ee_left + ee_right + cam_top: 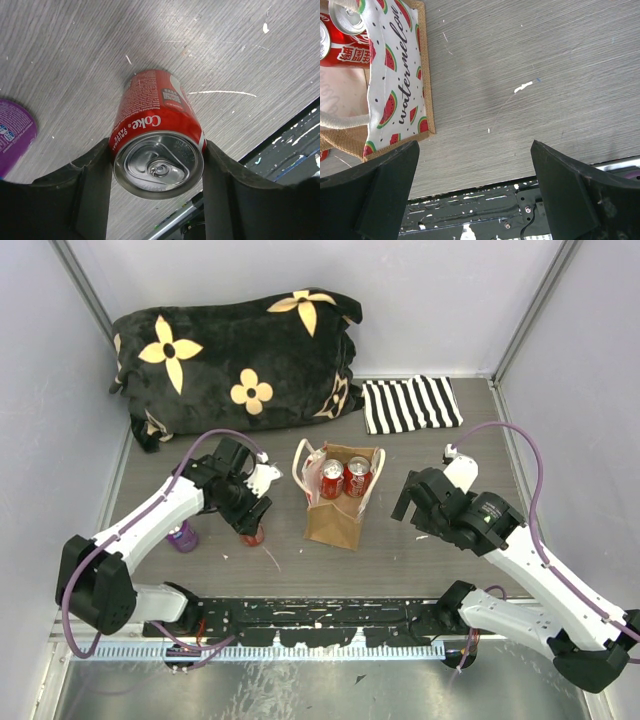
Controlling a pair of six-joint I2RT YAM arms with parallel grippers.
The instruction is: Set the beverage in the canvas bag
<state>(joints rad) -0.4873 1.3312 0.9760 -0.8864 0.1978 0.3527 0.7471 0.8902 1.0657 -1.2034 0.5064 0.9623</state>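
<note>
A can (156,131) is being gripped by the left gripper (250,517), with a finger (92,190) being pressed against each side. The can is being supported upright by the table (420,565), left of the bag (335,522) and apart from it. Two more cans (345,478) are being held inside the bag. The right gripper (475,155) is being held wide open and empty, right of the bag. A purple bottle (182,537) is being seen farther left of the bag.
</note>
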